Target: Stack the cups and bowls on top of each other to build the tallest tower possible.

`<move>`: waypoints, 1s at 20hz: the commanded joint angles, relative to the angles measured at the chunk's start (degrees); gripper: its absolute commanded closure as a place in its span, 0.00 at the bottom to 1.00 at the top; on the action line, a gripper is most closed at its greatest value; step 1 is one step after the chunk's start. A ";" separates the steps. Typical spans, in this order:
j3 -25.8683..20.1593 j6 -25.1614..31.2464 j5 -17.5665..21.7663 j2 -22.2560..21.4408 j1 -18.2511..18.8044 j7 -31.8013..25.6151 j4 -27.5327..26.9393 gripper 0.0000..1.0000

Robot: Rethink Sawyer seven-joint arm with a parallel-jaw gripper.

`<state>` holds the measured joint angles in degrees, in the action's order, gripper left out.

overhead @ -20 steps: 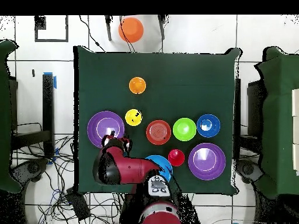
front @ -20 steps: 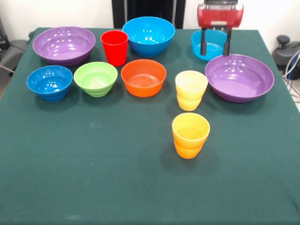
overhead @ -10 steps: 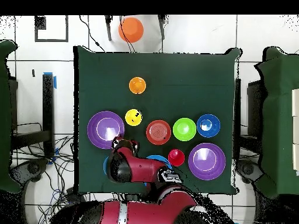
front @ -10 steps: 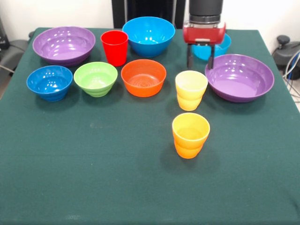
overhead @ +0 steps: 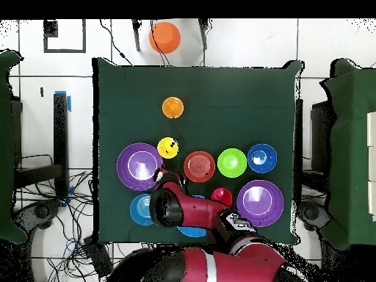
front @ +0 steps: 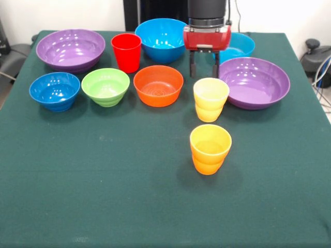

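My gripper hangs open and empty just behind the yellow cup. One of its fingers is at the left rim of the right purple bowl. The cyan bowl sits behind that bowl. The orange cup stands alone nearest the camera. The red cup, large blue bowl, orange bowl, green bowl, dark blue bowl and left purple bowl all stand apart. Nothing is stacked. In the overhead view the gripper is between the purple bowl and the orange bowl.
The arm covers most of the large blue bowl in the overhead view. An orange object sits off the table beyond its far edge. The green tablecloth lies bare in front of the orange cup.
The gripper has moved left from over the cyan bowl to behind the yellow cup. The right purple bowl has slid a little left with it.
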<state>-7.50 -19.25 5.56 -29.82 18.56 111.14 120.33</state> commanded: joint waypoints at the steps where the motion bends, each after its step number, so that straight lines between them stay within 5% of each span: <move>1: -6.86 5.17 2.48 -0.52 1.63 6.46 -4.20 0.00; 9: -7.88 5.62 4.01 0.00 3.13 5.48 -4.23 0.00; 15: -10.01 11.29 2.71 -6.71 3.12 5.14 -1.98 0.00; 20: -10.24 9.91 3.01 -5.02 4.18 6.17 -2.48 0.00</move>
<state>-11.76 -15.43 6.90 -34.76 21.33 111.14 120.32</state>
